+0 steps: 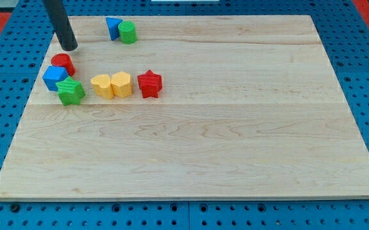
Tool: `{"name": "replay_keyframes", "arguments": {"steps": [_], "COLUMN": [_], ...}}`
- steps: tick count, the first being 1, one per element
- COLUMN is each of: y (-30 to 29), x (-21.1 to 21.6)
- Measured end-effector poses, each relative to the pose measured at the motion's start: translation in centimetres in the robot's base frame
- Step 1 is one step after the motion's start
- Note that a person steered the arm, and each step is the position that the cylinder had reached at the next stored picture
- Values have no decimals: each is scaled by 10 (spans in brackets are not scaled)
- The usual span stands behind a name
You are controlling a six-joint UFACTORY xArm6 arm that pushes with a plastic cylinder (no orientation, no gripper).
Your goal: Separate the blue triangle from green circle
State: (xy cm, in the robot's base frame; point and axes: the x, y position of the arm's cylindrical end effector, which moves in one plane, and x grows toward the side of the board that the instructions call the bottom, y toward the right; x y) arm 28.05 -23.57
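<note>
Camera view: rod (58, 22) cut off above tip (69, 46).

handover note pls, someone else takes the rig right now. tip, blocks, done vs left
Tip: my tip is on the board near the view's top left, clear of every block, left of the target pair and just above the red round block.
Job's things: small blue triangle block and small green circle block sit touching at the view's top edge of the wooden board, triangle on the left.
Done: nothing yet, the pair is together.
Left: push one away from the other.
Others, left side: blue cube, green star, two yellow blocks, red star.
</note>
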Motion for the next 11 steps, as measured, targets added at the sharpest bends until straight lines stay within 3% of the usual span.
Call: {"name": "replay_keyframes", "arguments": {"steps": [2,4,6,8,11], "y": [12,77,115,105,57], "x": [-47,-89,-78,-51,-66]}}
